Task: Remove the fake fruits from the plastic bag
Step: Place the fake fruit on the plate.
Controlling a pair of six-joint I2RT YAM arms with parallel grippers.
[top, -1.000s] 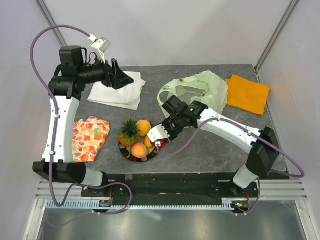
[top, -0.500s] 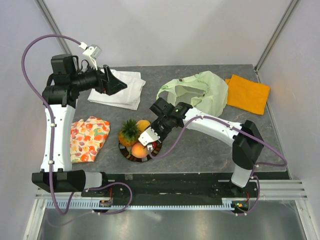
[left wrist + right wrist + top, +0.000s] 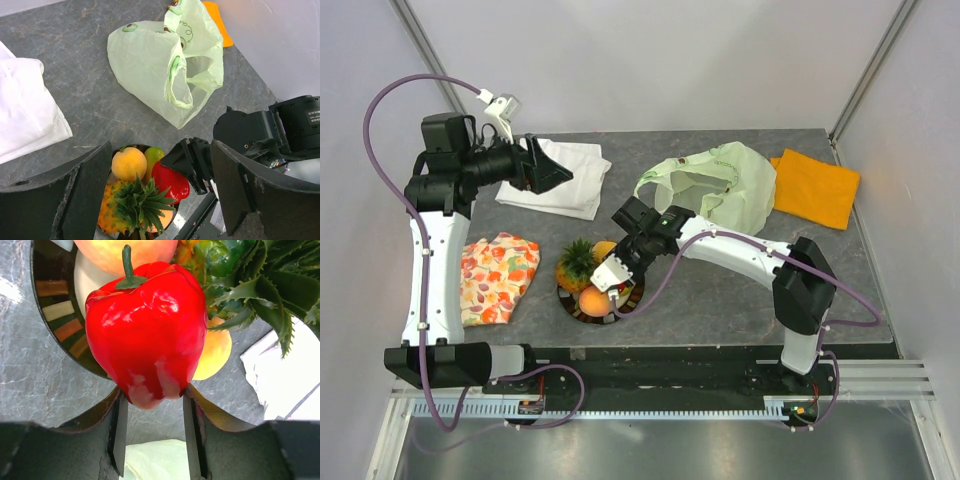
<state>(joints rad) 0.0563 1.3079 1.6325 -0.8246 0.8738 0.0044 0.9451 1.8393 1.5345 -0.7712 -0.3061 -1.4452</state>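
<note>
In the top view the thin, translucent pale-green plastic bag (image 3: 725, 185) lies right of centre on the grey table (image 3: 720, 290), the right gripper (image 3: 613, 277) hangs over the dark round plate (image 3: 582, 312) holding the brown toy pineapple (image 3: 575, 265) and orange-pink peach (image 3: 596, 300), and the left gripper (image 3: 560, 172) hovers upper left above a white folded cloth (image 3: 570, 190). The left wrist view shows its fingers (image 3: 85, 200) spread wide with nothing between them. In the right wrist view the half-closed fingers clamp a glossy red pepper-like piece (image 3: 147, 335) at frame centre

No text can be read: print on the plastic bag (image 3: 145, 60) and a camera label (image 3: 314, 116) blur.
</note>
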